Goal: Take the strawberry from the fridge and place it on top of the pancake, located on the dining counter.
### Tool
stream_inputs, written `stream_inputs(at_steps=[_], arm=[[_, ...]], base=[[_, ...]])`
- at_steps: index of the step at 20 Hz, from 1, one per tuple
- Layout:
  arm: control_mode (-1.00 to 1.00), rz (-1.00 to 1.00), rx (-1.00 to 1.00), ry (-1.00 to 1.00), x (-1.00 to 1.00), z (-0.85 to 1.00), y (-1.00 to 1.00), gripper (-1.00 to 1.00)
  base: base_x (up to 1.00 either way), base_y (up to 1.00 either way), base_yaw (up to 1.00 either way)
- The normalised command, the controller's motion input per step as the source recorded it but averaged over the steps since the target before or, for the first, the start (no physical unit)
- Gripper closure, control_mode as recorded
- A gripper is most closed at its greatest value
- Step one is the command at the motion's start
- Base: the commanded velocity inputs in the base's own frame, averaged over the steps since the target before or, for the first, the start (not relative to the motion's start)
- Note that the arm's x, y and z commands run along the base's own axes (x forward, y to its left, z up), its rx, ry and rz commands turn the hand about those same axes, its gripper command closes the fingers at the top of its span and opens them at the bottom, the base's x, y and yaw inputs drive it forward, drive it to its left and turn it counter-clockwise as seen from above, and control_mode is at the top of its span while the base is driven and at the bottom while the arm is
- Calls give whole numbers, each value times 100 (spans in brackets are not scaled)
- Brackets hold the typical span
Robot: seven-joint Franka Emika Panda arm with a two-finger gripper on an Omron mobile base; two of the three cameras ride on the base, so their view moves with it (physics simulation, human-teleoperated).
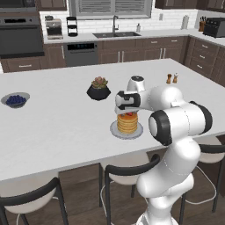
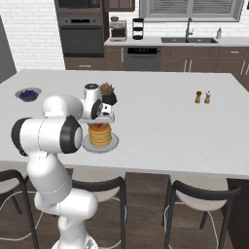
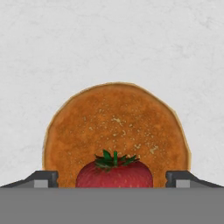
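Fingers [image 3: 43,178] stand released, wide on either side of the strawberry [image 3: 114,173], clear of it. Strawberry sits on the pancake [image 3: 116,131], toward one edge of the stack. Lifting the gripper [image 3: 112,180] crookedly could brush it, I judge, and roll it onto the counter [image 1: 52,127].

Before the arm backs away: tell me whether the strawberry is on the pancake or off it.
On. In the hand view the strawberry sits on the pancake, with the tool's fingertips standing apart from it on both sides.
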Motion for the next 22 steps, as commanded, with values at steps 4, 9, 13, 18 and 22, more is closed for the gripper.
stream_inputs(at_steps=[4, 9, 13, 18, 22], arm=[[-100, 0, 0, 0, 0, 28, 0, -100], [-100, 0, 0, -2, -2, 47, 0, -100], [-100, 0, -3, -2, -16, 21, 0, -100], [-100, -1, 0, -4, -88, 14, 6, -100], [-100, 4, 0, -1, -100, 10, 44, -100]], base=[[0, 0, 0], [0, 0, 0], [0, 0, 0], [0, 0, 0], [0, 0, 0]])
